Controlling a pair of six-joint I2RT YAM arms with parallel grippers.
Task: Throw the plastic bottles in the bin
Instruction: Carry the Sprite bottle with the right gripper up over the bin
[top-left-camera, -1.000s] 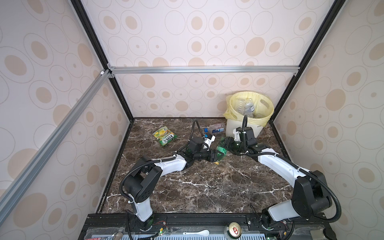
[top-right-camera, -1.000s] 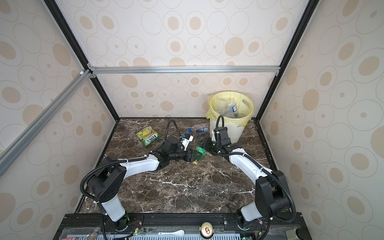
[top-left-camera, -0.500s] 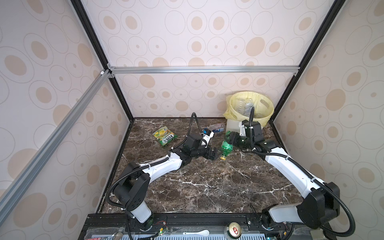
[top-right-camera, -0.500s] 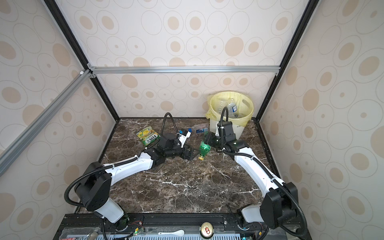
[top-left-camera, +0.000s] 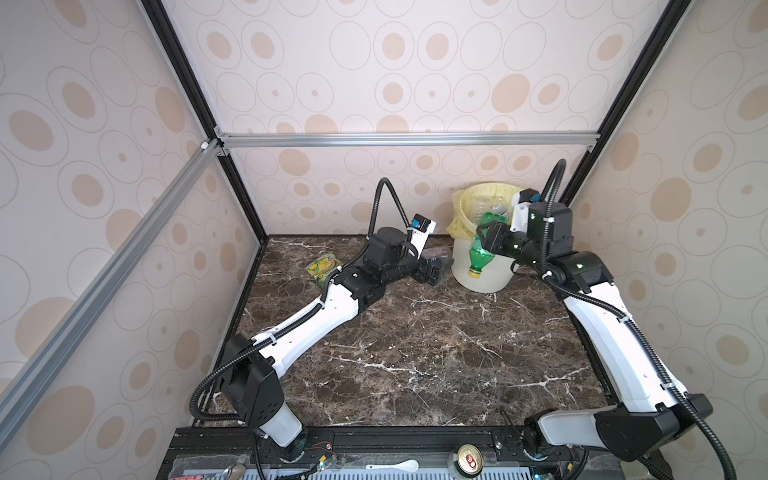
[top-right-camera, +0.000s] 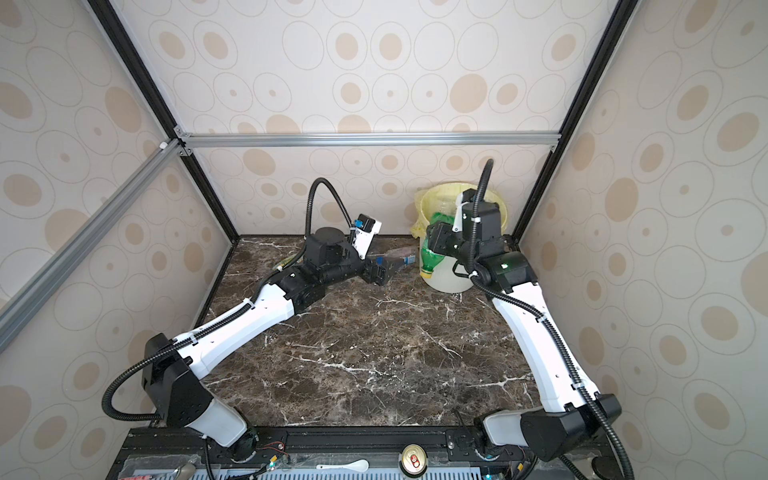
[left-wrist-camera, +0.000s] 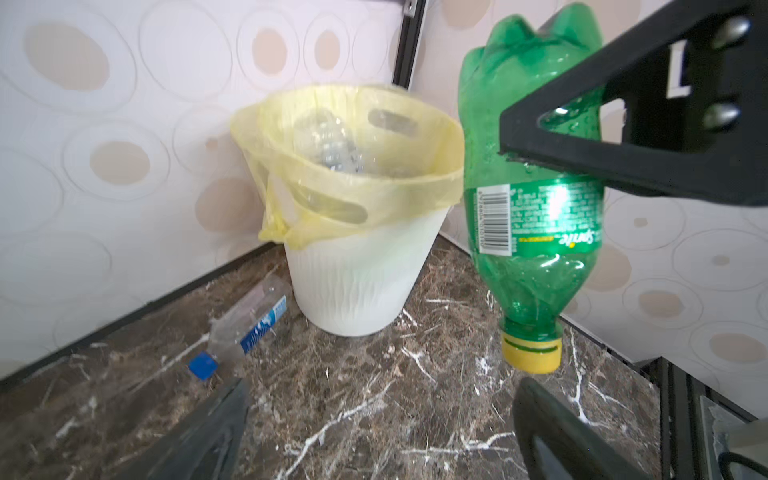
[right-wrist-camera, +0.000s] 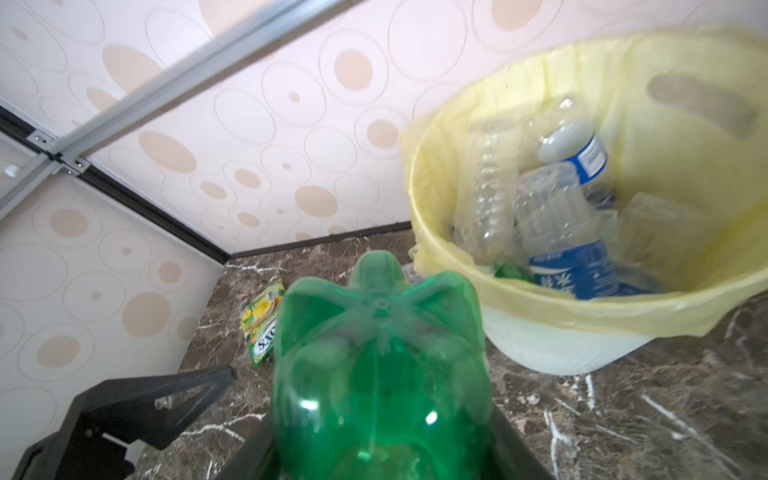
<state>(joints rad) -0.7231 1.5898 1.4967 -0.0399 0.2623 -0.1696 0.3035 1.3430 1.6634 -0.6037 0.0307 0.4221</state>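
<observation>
My right gripper (top-left-camera: 492, 240) is shut on a green plastic bottle (top-left-camera: 480, 253), which hangs with its yellow cap down just in front of the bin (top-left-camera: 478, 279). The bin is white and ribbed with a pale yellow liner, and several clear bottles (right-wrist-camera: 557, 220) lie inside it. In the right wrist view the green bottle (right-wrist-camera: 378, 365) fills the space between the jaws. My left gripper (left-wrist-camera: 384, 388) is open and empty, low over the marble. A clear bottle with a blue cap (left-wrist-camera: 245, 328) lies on the table beside the bin (left-wrist-camera: 353, 282), just ahead of it.
A yellow-green snack packet (top-left-camera: 322, 266) lies at the back left of the table. A metal can (top-left-camera: 467, 457) and a white spoon (top-left-camera: 395, 467) sit on the front rail. The bin stands in the back right corner against the walls.
My left gripper opened and let go of the green bottle. My right gripper lifted the bottle up and back to the bin's front. The left arm moved towards the clear bottle.
</observation>
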